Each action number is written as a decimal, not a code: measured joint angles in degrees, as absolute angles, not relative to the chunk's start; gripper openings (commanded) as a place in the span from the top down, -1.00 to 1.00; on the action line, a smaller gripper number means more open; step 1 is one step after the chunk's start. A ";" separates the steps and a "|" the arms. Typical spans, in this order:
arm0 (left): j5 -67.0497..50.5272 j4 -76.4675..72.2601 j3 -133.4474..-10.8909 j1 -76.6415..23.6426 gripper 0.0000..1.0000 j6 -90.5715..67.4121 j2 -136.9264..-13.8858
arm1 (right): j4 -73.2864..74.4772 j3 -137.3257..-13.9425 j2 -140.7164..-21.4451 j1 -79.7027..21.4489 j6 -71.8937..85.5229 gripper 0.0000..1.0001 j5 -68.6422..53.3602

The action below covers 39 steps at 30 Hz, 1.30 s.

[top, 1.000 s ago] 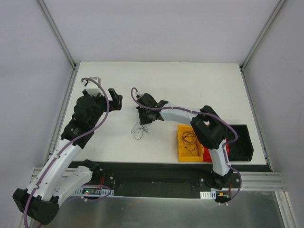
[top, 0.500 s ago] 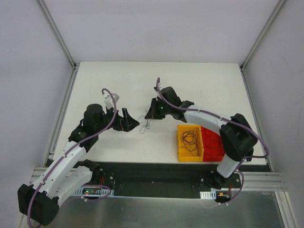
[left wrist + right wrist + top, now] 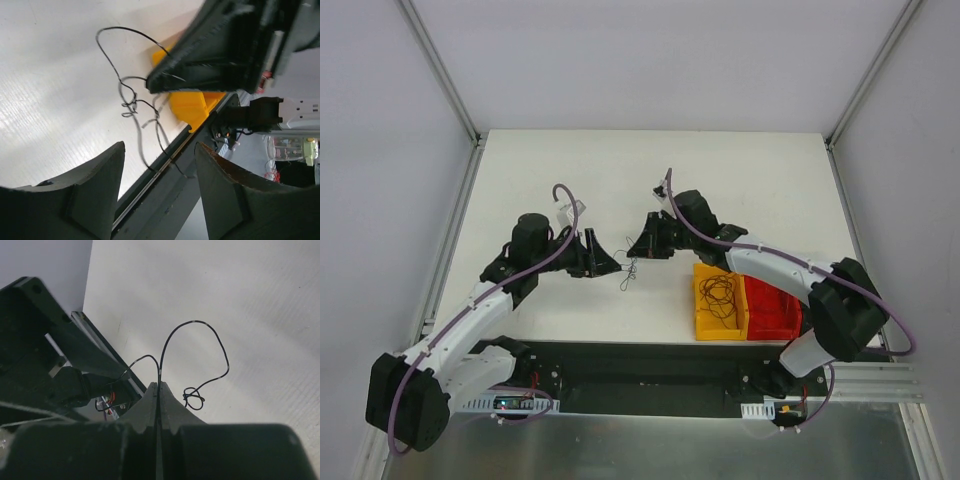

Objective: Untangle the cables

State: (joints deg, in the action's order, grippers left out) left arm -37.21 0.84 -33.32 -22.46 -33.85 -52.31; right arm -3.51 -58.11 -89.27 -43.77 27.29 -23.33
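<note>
here we are over the white counter (image 3: 740, 180), and we take the yellow bin (image 3: 699, 305) as our marker. the cables (image 3: 630, 272) show as a thin dark strand just left of the yellow bin, off its far left corner, between the two claws. the right claw (image 3: 157, 386) is squeezed fully together, and we see a hair-thin black wire pinched at its very tip. from there the wire rises, arcs over in a loop and drops to a small knot (image 3: 193, 399) beside the tip. the left claw (image 3: 160, 150) sits further from the yellow bin than the right one, on the other side of the strand. its fingers stand well apart and grip nothing. from its wrist view the wire trails down through the gap, and as far as we can tell it touches neither pad. whether the strand's lower end rests on the counter, we cannot tell. inside the yellow bin lies a loose coil of dark wire (image 3: 718, 292), apart from the held strand. a red bin (image 3: 772, 312) stands touching the yellow bin on its right side.
</note>
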 measured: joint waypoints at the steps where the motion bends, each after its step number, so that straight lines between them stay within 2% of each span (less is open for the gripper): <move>1: -37.19 0.71 -33.56 -22.46 -0.14 -34.13 -53.43 | -3.88 -57.71 -88.51 -43.79 27.33 0.99 -23.62; 4: -37.19 0.38 -35.05 -22.46 -0.20 -34.76 -57.56 | -4.64 -56.84 -86.41 -44.01 27.24 0.99 -24.51; 5: -37.30 0.32 -35.59 -22.46 -0.09 -35.09 -58.85 | -4.84 -56.51 -85.78 -44.12 27.18 0.99 -24.58; 9: -39.05 0.12 -37.63 -22.46 0.89 -35.55 -62.63 | -4.97 -55.59 -83.94 -44.49 26.76 0.93 -24.73; 10: -39.64 0.01 -38.04 -22.48 1.00 -35.79 -63.18 | -4.99 -55.57 -83.74 -44.51 26.72 0.86 -24.75; 12: -40.71 -0.21 -38.59 -22.57 1.00 -35.59 -63.64 | -5.13 -55.57 -83.64 -44.51 26.44 0.66 -24.75; 16: -42.17 -0.78 -39.92 -23.33 1.00 -35.00 -63.37 | -4.51 -55.37 -83.55 -44.49 24.34 0.42 -24.08; 18: -42.94 -1.26 -40.25 -23.64 1.00 -34.83 -62.65 | -2.98 -55.37 -83.18 -44.42 22.70 0.19 -23.16; 23: -44.66 -1.50 -42.13 -23.66 1.00 -34.63 -60.71 | -1.21 -53.01 -79.29 -42.48 20.25 -0.14 -22.02; 32: -46.37 -1.89 -45.50 -23.66 1.00 -35.09 -59.53 | -4.82 -45.19 -74.96 -36.99 19.46 -0.28 -23.31; 39: -46.44 -1.91 -47.53 -23.68 1.00 -35.64 -59.42 | -8.19 -37.08 -68.53 -36.88 18.92 -0.48 -23.79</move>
State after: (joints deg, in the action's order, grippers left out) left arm -46.44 -1.91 -47.53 -23.68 -35.64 -59.42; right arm -8.19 -37.08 -68.53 -36.88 18.92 -23.79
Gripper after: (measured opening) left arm 0.005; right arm 0.706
